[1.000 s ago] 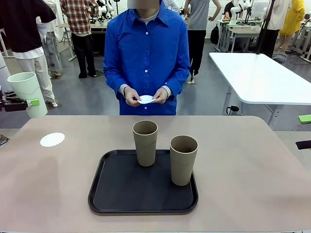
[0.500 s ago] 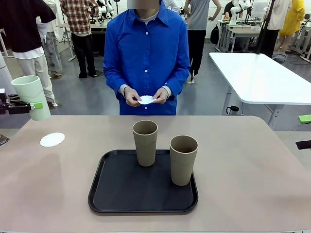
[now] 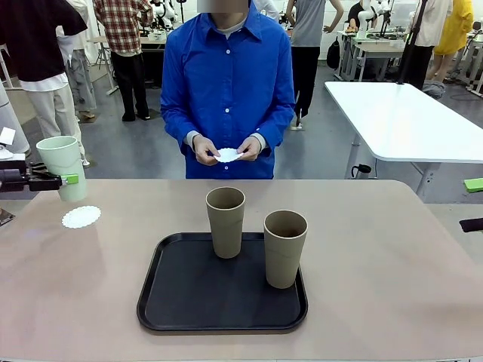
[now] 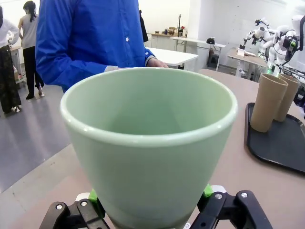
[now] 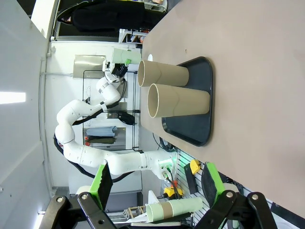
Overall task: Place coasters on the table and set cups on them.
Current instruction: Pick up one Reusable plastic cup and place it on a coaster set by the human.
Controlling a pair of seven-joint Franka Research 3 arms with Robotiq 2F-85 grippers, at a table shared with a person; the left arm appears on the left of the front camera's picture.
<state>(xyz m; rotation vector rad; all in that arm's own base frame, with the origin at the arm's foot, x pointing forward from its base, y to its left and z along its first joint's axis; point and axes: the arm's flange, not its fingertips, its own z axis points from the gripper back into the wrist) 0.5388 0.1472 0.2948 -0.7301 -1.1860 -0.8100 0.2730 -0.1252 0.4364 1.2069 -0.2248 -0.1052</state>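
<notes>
My left gripper [image 3: 47,181] is shut on the pale mint green cup [image 3: 62,166], holding it upright just above and behind a white lacy coaster [image 3: 81,217] that lies on the beige table [image 3: 392,286] at the far left. In the left wrist view the mint cup [image 4: 147,143] sits between the green pads [image 4: 207,191]. Two tan cups [image 3: 226,221] [image 3: 284,247] stand on the black tray [image 3: 189,294]. The person's hands hold another coaster [image 3: 227,154] at the far edge. My right gripper [image 5: 157,186] stands open, with nothing between its fingers, off the table's right side [image 3: 473,204].
The right wrist view shows the tan cups [image 5: 167,76] [image 5: 178,102] on the tray [image 5: 200,119], with the left arm and the mint cup [image 5: 174,209] beyond. A white table [image 3: 407,121] stands at the back right. People stand farther back.
My left gripper has carried the mint cup down and to the right, closer to the coaster on the table. The person's hands and the tan cups have not moved.
</notes>
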